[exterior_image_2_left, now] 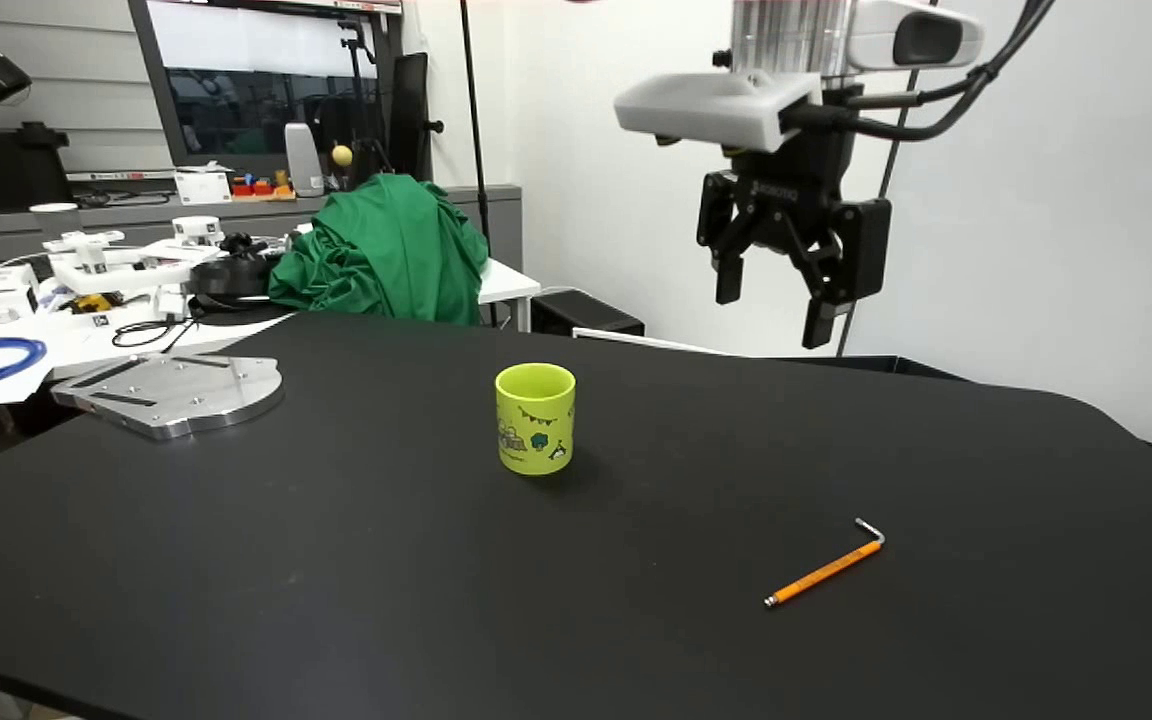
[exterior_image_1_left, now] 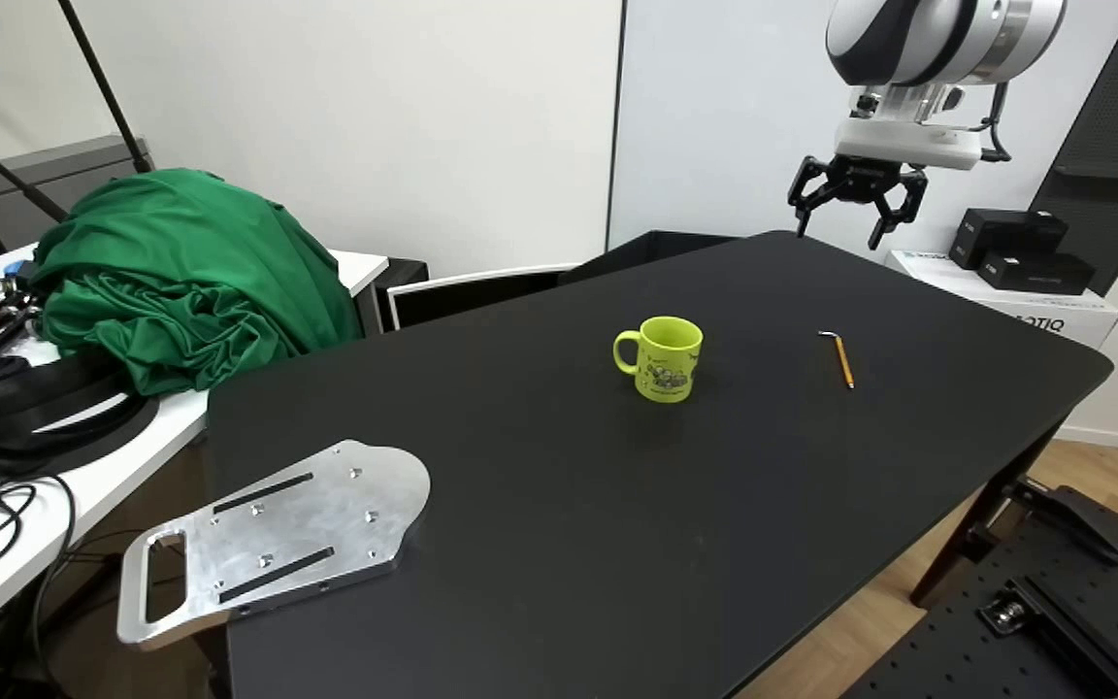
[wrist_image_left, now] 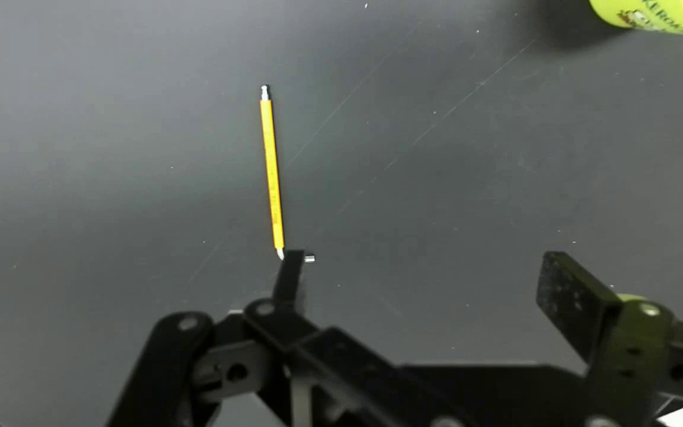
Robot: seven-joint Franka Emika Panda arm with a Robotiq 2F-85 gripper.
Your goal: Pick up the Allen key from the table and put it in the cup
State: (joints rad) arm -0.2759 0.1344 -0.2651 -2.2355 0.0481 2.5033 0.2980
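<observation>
The Allen key lies flat on the black table (exterior_image_1_left: pixel 540 505), to one side of the cup. It has an orange sleeve and a short bent silver end, and shows in both exterior views (exterior_image_1_left: pixel 843 362) (exterior_image_2_left: pixel 824 575). In the wrist view the Allen key (wrist_image_left: pixel 271 172) is left of centre, its bent end partly hidden behind a finger. The yellow-green cup (exterior_image_1_left: pixel 666 364) stands upright; it shows in the other views too (exterior_image_2_left: pixel 536 425) (wrist_image_left: pixel 656 15), cut off in the wrist view. My gripper (exterior_image_1_left: pixel 838 233) (exterior_image_2_left: pixel 774 313) (wrist_image_left: pixel 427 258) is open and empty, well above the table.
A silver metal plate (exterior_image_1_left: pixel 297 529) (exterior_image_2_left: pixel 181 385) lies at the table's far end from the Allen key, partly over the edge. A white desk (exterior_image_1_left: pixel 35 592) with cables and a green cloth (exterior_image_1_left: pixel 190 282) stands beside the table. Black boxes (exterior_image_1_left: pixel 1035 272) sit on a white carton.
</observation>
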